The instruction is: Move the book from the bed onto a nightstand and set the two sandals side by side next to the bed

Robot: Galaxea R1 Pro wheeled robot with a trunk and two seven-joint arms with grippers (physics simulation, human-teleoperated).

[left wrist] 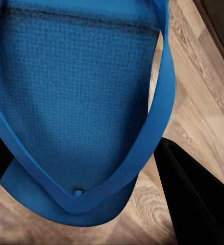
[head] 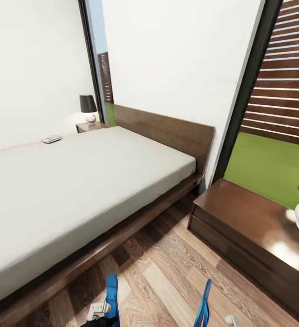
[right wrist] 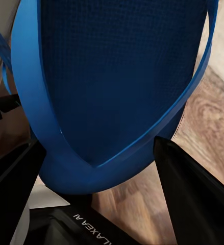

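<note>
Both arms hold bright blue flip-flop sandals above grey-brown plank floor (head: 167, 268).

Left gripper (left wrist: 86, 168) clamps one sandal (left wrist: 76, 102); right gripper (right wrist: 99, 173) clamps the other (right wrist: 112, 76), both edge-on at 6 o'clock in head view. Low dark-wood bed w/ pale-grey mattress (head: 77, 181) at 9; glossy dark-brown nightstand (head: 249, 222) at 4. Small flat item (head: 51, 139) on mattress at 10, too small to ID.

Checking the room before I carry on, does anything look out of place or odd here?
Both blue sandals are held edge-up above the wood floor, one in each pincer, not lying flat. A small flat object sits on the mattress's far side; I cannot tell what it is.
</note>
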